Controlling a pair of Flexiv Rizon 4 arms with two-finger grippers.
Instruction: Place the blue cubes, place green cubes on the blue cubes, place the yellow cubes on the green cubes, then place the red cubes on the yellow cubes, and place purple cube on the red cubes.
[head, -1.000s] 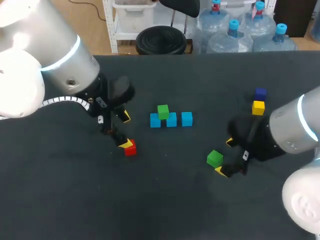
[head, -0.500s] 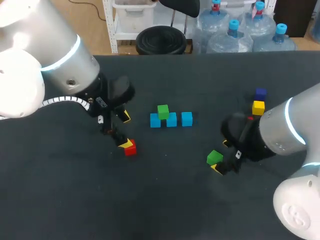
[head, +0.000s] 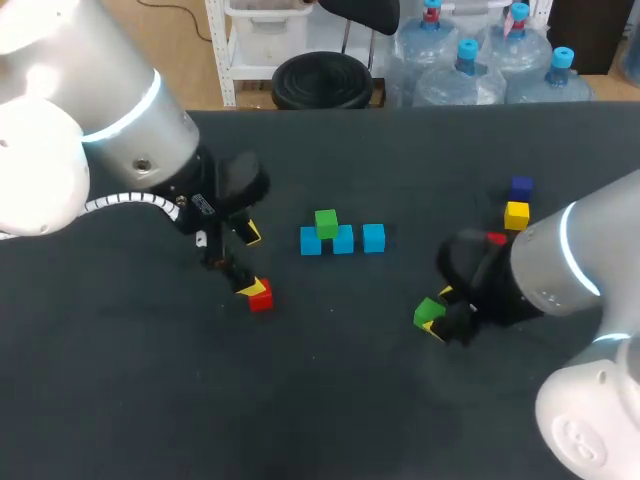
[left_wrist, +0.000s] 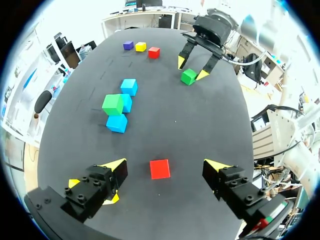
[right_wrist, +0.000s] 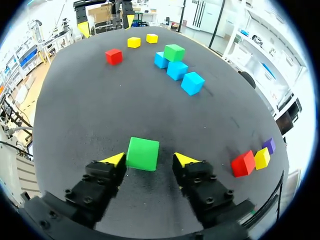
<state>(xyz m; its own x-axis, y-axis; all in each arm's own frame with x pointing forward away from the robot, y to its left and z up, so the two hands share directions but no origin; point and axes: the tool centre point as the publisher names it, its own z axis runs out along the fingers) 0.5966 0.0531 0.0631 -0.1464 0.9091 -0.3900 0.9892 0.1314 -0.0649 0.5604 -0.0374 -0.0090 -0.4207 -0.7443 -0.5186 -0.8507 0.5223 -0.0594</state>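
Observation:
Three blue cubes (head: 343, 240) stand in a row mid-table, with a green cube (head: 326, 223) on top of them. A second green cube (right_wrist: 142, 152) lies between the fingers of my right gripper (right_wrist: 149, 160). One finger is against the cube and a small gap shows at the other, and the gripper is closing. My left gripper (left_wrist: 165, 166) hangs wide open over a red cube (left_wrist: 160, 169). In the head view, the left gripper (head: 249, 260) is beside this red cube (head: 261, 297) and the right gripper (head: 440, 311) is at the green cube (head: 427, 310).
At the right a purple cube (head: 521, 186), a yellow cube (head: 516, 214) and a red cube (head: 495, 238) lie in a line, the red one partly behind my right arm. Two more yellow cubes (right_wrist: 133, 42) lie beyond the left red cube (right_wrist: 114, 56).
My right gripper has slid left until the green cube sits between its fingers, and the fingers have narrowed around it. The left arm has not moved.

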